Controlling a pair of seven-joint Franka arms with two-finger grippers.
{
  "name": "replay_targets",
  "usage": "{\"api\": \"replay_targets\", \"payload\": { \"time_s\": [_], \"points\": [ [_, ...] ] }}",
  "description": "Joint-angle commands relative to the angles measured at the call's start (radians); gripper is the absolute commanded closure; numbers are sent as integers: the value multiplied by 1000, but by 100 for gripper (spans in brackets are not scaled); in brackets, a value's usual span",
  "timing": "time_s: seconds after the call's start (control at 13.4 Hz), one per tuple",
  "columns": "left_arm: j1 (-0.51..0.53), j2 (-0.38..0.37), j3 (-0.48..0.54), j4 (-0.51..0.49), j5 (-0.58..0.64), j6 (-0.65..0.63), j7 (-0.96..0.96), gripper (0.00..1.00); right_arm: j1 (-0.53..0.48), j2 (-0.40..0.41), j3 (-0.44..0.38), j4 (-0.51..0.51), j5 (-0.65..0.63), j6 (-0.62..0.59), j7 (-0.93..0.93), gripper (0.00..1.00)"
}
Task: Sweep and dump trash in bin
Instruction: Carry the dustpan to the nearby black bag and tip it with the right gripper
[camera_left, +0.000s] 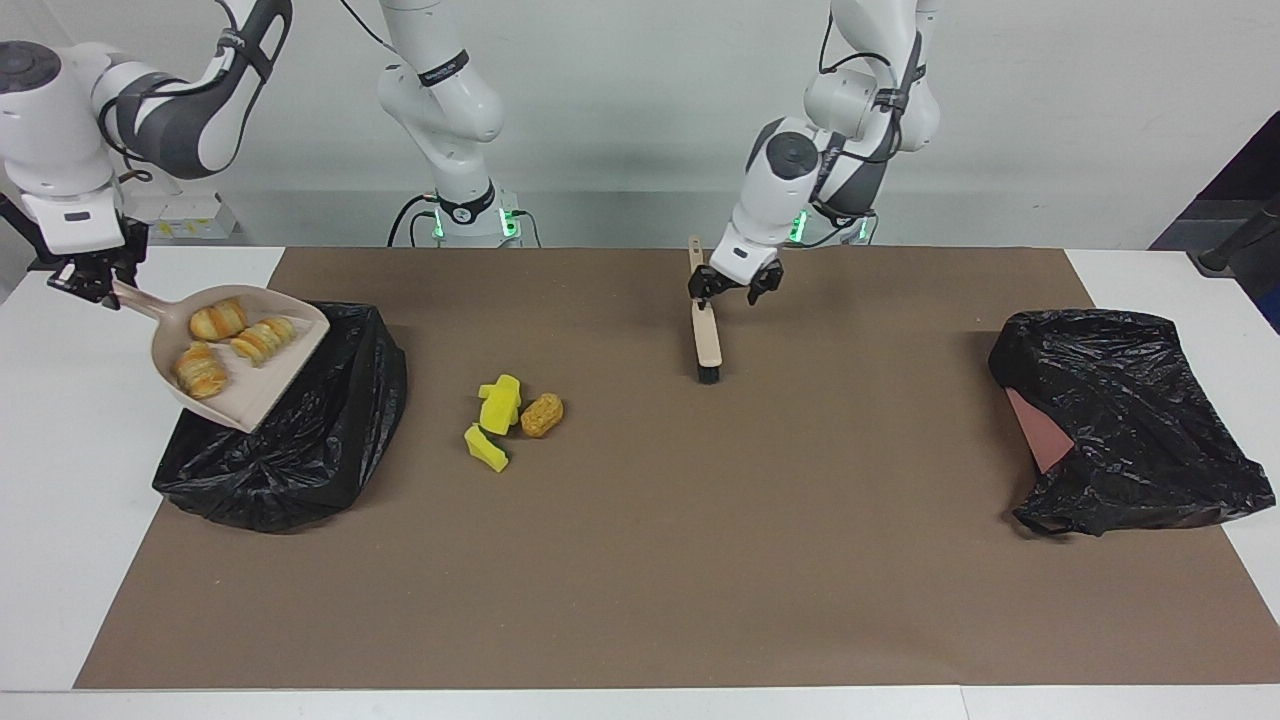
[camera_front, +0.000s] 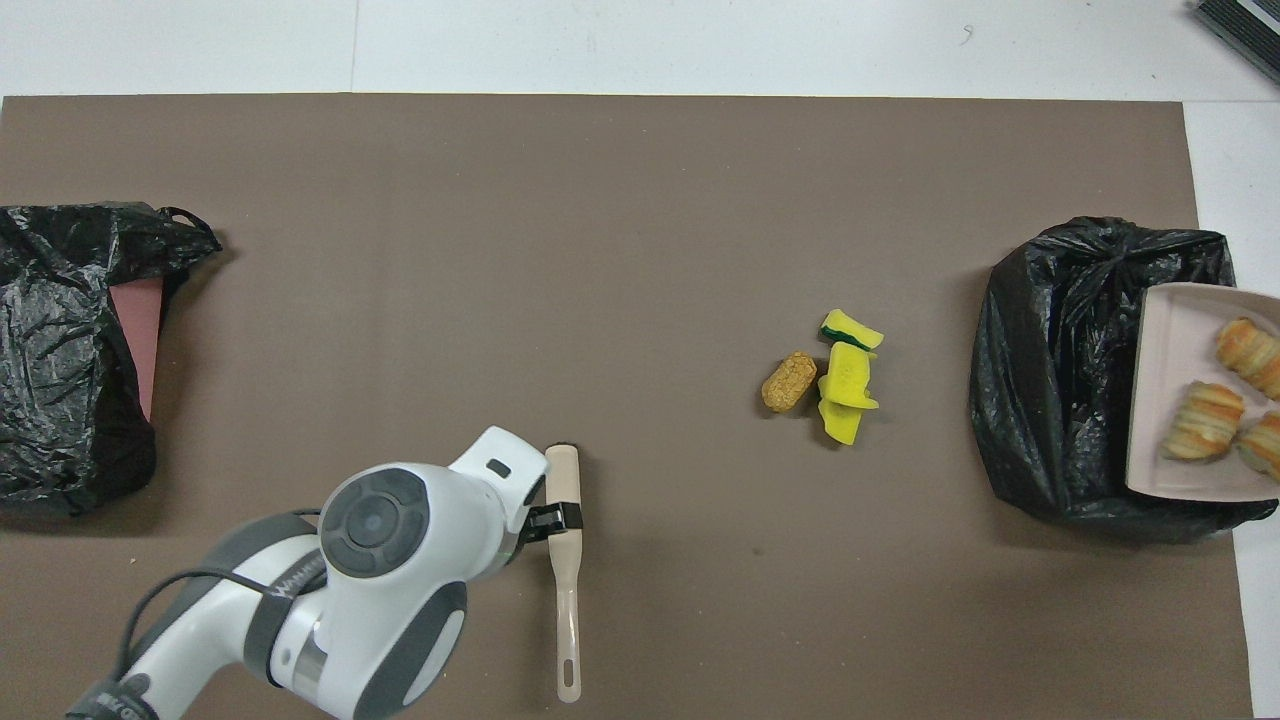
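Brown mat: covers most of the table and fills both views; it is the floor for the sweeping.
Lined bin: a box dressed in a black bag at the right arm's end, mid-height at the edge of the facing view. It stands close to the scraps, so I take it for the dumping spot. I cannot see into it.
Second bag: black plastic draped over a reddish box at the left arm's end, mid-height at the opposite edge. Nothing near it, contents hidden.
Dustpan: pale pink, lifted and tilted over the lined bin's edge. Its mouth points down toward the bag, ready to tip, I judge.
Right gripper: in the upper corner of the facing view, jaws pressed onto the dustpan's handle, carrying it. It is out of the overhead view.
Brush: a wooden hand brush lying on the mat, upper middle of the facing view, bristle end toward the scraps.
Left gripper: jaws spread wide, low at the brush's handle and pinching nothing.
Bread pieces: three golden ones in the pan, not yet dumped.
Sponge chunks: bright yellow, clustered on the mat between bin and brush, awaiting a sweep.
Brown lump: bun-like, touching the sponge cluster.
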Motion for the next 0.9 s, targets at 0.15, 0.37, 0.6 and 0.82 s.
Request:
{"api": "replay_targets", "payload": {
  "time_s": [0.15,0.37,0.6,0.82],
  "points": [
    [145,91,-4,161,93,-37,74,0,46,23,20,22,-182,117,-202,100],
    [273,111,-4,252,94,-95,247,0,92,23,20,22,-296,116,-203,100],
    [381,113,-4,368,90,-215,396,0,139,13,20,22,-410,108,-181,100],
    [470,159,-4,491,84,-314,494,0,155,-18,21,22,-474,87,-133,100]
  ]
}}
